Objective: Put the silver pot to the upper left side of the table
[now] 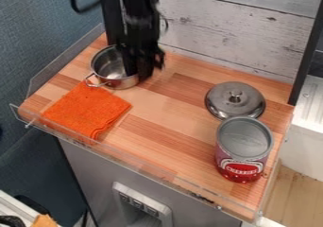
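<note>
The black gripper [142, 69] hangs down from the top edge at the right side of the silver pot [110, 64], overlapping its right rim. Upright at the upper left of the wooden table [170, 105], the pot has its open top facing up and one handle pointing toward the front left. Part of the pot's right side is hidden behind the gripper, and whether the pot is held cannot be told.
An orange cloth [87, 109] lies just in front of the pot. On the right are a metal lid [234, 100] and a red can [243, 150]. A clear low guard [139, 167] runs along the front edge.
</note>
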